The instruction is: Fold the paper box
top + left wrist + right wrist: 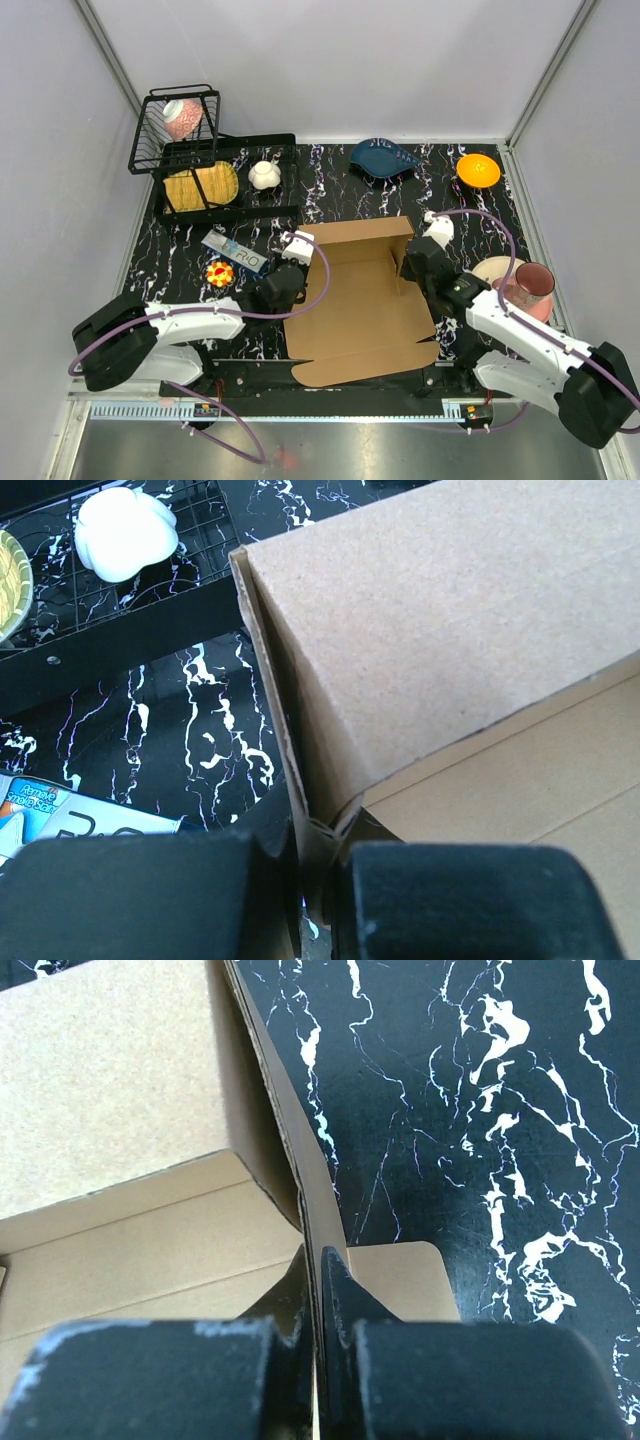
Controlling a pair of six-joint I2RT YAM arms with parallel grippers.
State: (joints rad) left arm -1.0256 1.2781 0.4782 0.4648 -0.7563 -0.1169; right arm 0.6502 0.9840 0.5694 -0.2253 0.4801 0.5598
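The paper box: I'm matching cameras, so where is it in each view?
Top external: paper box at centre.
Left wrist: right side, wall in the left tool.
Right wrist: left side, wall in the right tool.
Shared landmark: black marbled tabletop.

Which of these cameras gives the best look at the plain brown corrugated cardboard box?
The top external view: it alone shows the whole brown cardboard box, with its base, raised walls and flat front flap. Each wrist view shows only one upright side wall and a bit of the inside, very close up.
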